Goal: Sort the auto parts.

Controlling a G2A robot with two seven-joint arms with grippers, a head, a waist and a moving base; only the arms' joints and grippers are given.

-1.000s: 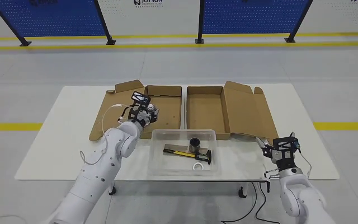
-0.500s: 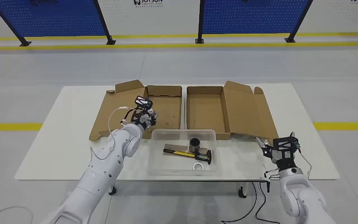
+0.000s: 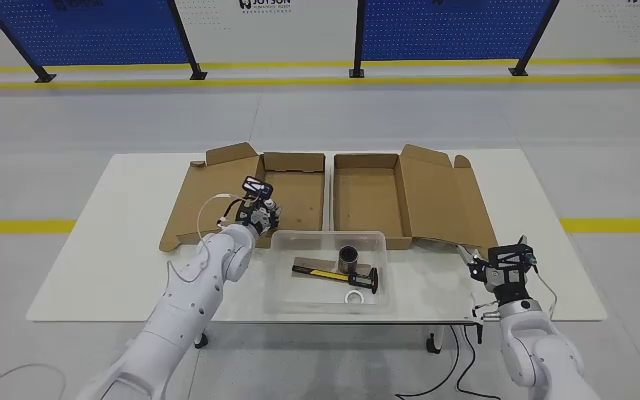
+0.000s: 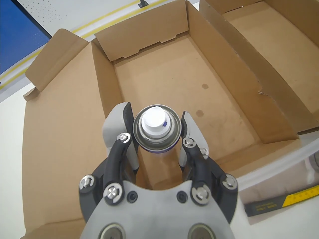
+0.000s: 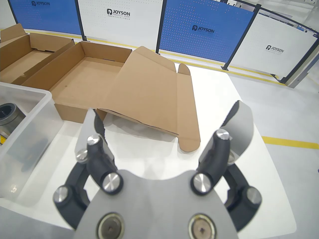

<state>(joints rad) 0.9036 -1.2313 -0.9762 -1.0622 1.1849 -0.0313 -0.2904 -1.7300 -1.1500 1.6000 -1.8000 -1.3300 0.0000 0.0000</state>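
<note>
My left gripper is shut on a spray can with a white cap, holding it upright over the near edge of the left cardboard box. From above, the left gripper sits at that box's front left part. A clear plastic bin holds a metal cylinder, a black and yellow tool and a white ring. My right gripper stands open over the table's right front area, with nothing between its fingers.
A second open cardboard box lies right of the first, its lid flap spread toward the right arm. The bin's wall and the metal cylinder lie beside the right gripper. White table is bare at the left.
The left gripper with the spray can has shifted slightly toward the near side of the left box. The right arm has not moved.
</note>
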